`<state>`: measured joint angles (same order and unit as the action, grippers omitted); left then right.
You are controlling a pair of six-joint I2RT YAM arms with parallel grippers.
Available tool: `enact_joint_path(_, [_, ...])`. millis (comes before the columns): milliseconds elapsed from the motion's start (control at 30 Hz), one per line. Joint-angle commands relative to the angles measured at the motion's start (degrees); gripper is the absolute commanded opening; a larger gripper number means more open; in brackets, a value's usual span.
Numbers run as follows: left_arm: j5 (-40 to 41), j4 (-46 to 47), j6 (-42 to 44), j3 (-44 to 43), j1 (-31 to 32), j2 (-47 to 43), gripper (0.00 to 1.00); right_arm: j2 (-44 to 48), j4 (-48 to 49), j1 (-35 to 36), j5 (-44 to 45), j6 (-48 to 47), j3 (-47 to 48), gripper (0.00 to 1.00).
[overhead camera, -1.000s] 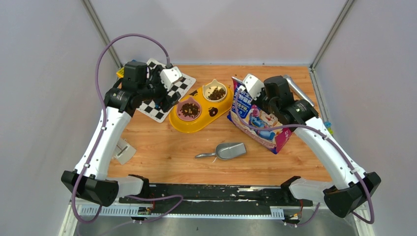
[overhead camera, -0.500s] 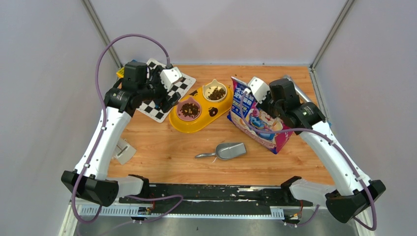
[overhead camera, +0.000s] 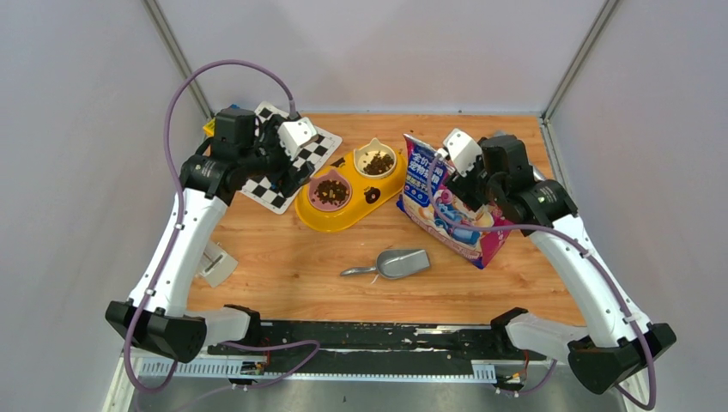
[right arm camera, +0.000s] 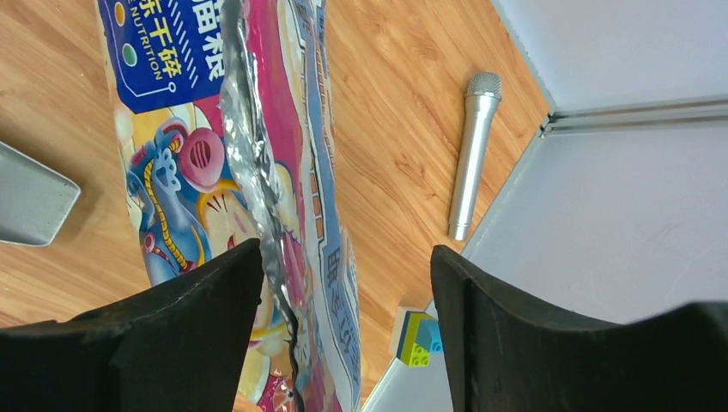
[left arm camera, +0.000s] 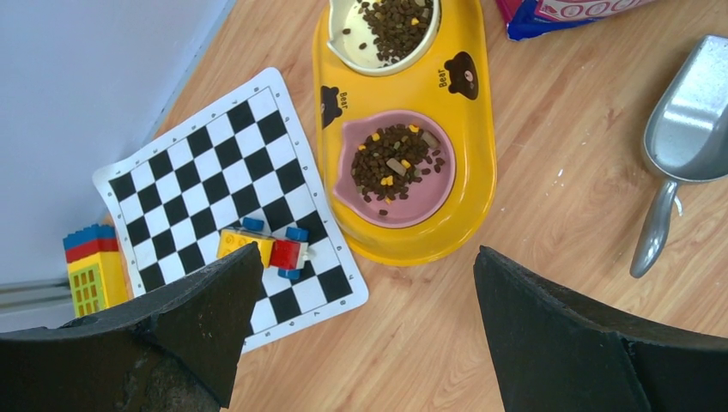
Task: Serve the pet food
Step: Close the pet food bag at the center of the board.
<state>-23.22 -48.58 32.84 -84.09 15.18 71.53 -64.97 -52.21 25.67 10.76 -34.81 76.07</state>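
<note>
The pet food shows as dark kibble in the pink bowl (overhead camera: 331, 191) (left arm camera: 397, 163) and the cream bowl (overhead camera: 376, 161) (left arm camera: 393, 19) of the yellow feeder (overhead camera: 356, 210) (left arm camera: 464, 129). The blue-and-pink bag (overhead camera: 446, 206) (right arm camera: 215, 129) stands to the feeder's right. My right gripper (overhead camera: 450, 176) (right arm camera: 345, 249) hovers open over the bag's top; the foil edge runs close by its left finger, and I cannot tell if they touch. My left gripper (overhead camera: 292, 174) (left arm camera: 367, 250) hangs open and empty above the wood, between the checkered mat and the feeder. A grey scoop (overhead camera: 395, 263) (left arm camera: 687, 129) lies in front.
A checkered mat (overhead camera: 288, 163) (left arm camera: 232, 189) with a small brick car (left arm camera: 262, 249) lies at the back left, with a brick tower (left arm camera: 90, 266) beside it. A silver microphone (right arm camera: 470, 154) and a green-blue block (right arm camera: 416, 336) lie by the right wall.
My right gripper's jaws have gone from shut on the bag's top to wide apart, and the arm has shifted a little to the right. The bag stays standing. The left arm has not moved.
</note>
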Motion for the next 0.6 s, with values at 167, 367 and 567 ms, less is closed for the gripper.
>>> enact_joint_path(167, [-0.01, 0.29, -0.06, -2.23, -0.59, -1.93, 1.00, 3.47, -3.19, -1.52, 0.10, -0.47, -1.71, 0.37])
enact_joint_path(367, [-0.12, 0.27, -0.16, -3.17, -0.59, -1.76, 1.00, 4.05, -1.53, -5.60, -2.88, -0.33, -0.37, 0.00])
enact_joint_path(567, [0.74, 0.44, -0.38, -3.34, -0.59, -1.98, 1.00, 4.52, -0.50, -5.59, -5.68, 1.16, 2.09, 0.64])
